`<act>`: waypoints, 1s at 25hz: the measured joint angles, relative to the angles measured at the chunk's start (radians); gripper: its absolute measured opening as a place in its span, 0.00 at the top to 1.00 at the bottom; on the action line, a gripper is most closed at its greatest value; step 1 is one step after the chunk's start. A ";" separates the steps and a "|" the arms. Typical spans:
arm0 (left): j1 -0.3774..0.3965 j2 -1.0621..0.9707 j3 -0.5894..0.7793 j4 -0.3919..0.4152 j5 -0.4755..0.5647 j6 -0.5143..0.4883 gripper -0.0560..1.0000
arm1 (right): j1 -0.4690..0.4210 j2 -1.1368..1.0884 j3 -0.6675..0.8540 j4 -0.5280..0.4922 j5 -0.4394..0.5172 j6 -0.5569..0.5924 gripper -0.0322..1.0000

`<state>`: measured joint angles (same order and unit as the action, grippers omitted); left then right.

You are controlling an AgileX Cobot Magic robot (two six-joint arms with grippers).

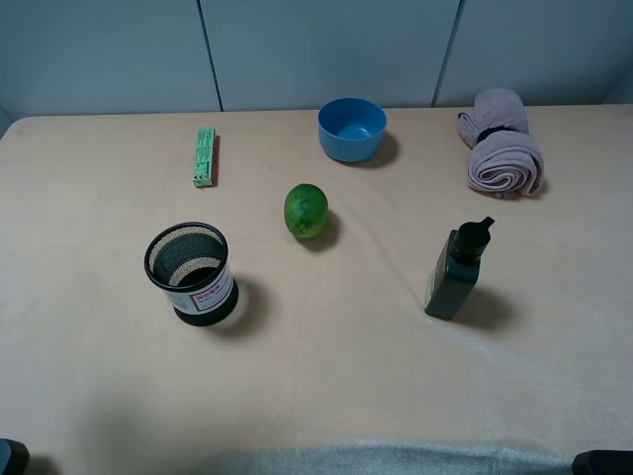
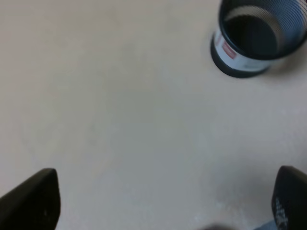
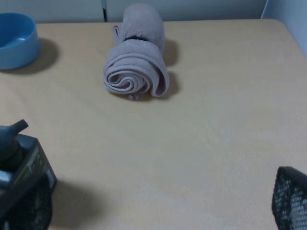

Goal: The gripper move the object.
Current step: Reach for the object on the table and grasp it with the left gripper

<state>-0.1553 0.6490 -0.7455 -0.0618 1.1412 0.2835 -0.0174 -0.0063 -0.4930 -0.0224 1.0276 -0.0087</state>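
The black wire-mesh pen cup [image 1: 190,272] with a white, red-edged label stands upright on the left of the table. It also shows in the left wrist view [image 2: 259,36], some way ahead of the gripper. My left gripper [image 2: 160,206] is open and empty, above bare table and well short of the cup. My right gripper [image 3: 160,206] is open and empty, high over the table's right side. In the exterior high view neither arm shows.
A green round fruit [image 1: 306,210] lies mid-table. A blue bowl [image 1: 352,129] and a green pack [image 1: 204,156] sit at the back. A rolled pinkish towel [image 1: 502,153] lies back right. A dark square pump bottle [image 1: 457,269] stands on the right, close to my right gripper [image 3: 19,153].
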 joint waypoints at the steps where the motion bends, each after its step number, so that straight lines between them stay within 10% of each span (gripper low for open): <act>1: -0.017 0.015 -0.001 0.000 -0.003 0.000 0.13 | 0.000 0.000 0.000 0.000 0.000 0.000 0.30; 25: -0.414 0.474 -0.006 -0.003 -0.220 -0.045 0.14 | 0.000 0.000 0.000 0.000 0.000 0.000 0.30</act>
<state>-0.5695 1.1235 -0.7518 -0.0646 0.9210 0.2381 -0.0174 -0.0063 -0.4930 -0.0224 1.0276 -0.0087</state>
